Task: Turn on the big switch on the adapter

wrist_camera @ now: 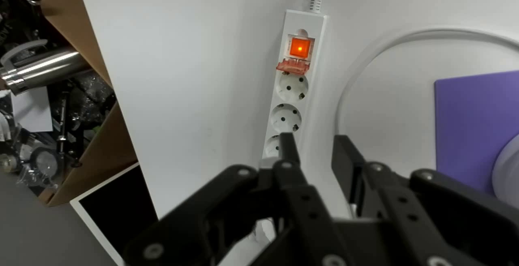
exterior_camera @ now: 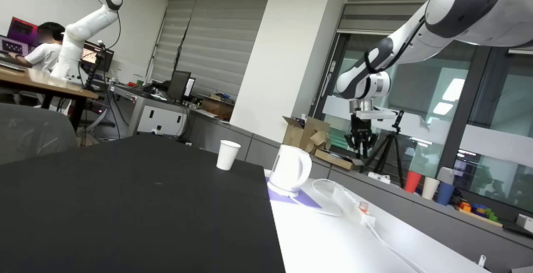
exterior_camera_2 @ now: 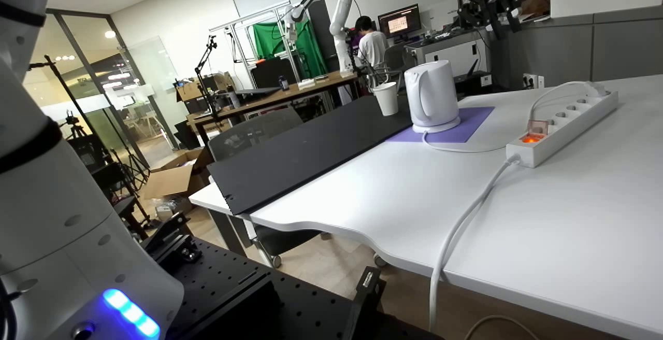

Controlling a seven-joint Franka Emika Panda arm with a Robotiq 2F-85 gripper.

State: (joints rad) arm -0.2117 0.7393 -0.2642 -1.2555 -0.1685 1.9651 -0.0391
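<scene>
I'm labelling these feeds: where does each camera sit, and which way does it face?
In an exterior view: camera low over the black surface, facing the kettle and pillar; the arm shows upper right, jaws pointing down.
In an exterior view: beside the robot's base, facing out across the white table; jaws show top right.
Wrist view: carried on the arm, facing down at the adapter and its lit switch; open jaws at the bottom.
Both exterior views share the kettle, adapter and paper cup.
</scene>
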